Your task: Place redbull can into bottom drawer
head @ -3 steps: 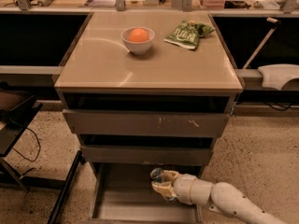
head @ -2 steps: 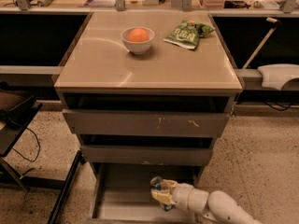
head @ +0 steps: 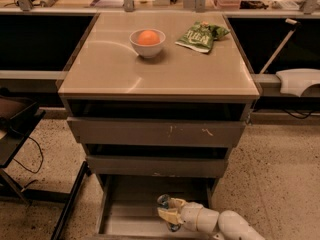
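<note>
The bottom drawer (head: 131,208) is pulled out at the foot of the cabinet, showing its flat grey floor. My gripper (head: 169,210) reaches in from the lower right and sits low over the drawer's right half. It is shut on the redbull can (head: 163,200). The can's blue-and-silver ends show above and below the fingers, and it stands roughly upright, slightly tilted. Whether the can touches the drawer floor cannot be told.
On the cabinet top (head: 115,69) stand a white bowl (head: 147,44) holding an orange fruit and a green snack bag (head: 200,36). The two upper drawers (head: 155,132) are slightly ajar. A black stand (head: 15,129) is at the left, and a white object (head: 297,81) at the right.
My gripper with the can has moved down and a little left, deeper into the bottom drawer. Nothing on the cabinet top has moved.
</note>
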Available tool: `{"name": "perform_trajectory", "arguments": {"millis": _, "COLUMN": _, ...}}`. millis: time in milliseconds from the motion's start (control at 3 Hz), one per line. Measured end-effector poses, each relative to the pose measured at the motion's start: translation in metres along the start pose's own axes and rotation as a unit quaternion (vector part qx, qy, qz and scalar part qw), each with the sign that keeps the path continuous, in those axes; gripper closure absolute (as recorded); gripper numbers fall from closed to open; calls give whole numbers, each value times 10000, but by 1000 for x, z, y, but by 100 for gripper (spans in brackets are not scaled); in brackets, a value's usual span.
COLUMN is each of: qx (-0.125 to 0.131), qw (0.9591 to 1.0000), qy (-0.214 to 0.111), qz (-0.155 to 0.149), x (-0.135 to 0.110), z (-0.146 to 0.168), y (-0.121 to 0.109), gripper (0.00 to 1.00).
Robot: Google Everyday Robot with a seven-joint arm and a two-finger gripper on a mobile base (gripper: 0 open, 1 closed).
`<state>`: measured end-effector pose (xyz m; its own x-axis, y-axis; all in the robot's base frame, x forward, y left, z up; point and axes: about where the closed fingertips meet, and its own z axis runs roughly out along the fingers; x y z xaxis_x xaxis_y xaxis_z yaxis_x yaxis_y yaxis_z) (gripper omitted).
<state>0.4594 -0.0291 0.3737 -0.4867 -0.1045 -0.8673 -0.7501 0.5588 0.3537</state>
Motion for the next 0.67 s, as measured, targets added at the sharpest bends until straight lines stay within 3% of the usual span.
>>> {"name": "perform_trajectory", "arguments": {"millis": 333, "qx": 234, "qw": 9996, "qy": -185, "qz": 11, "x": 16, "z": 12, "y": -25, "gripper": 100}}
{"name": "perform_trajectory", "arguments": {"millis": 667, "qx": 567, "qw": 9980, "qy": -295, "qz": 0, "x": 41, "z": 33, "y": -75, "gripper": 100}}
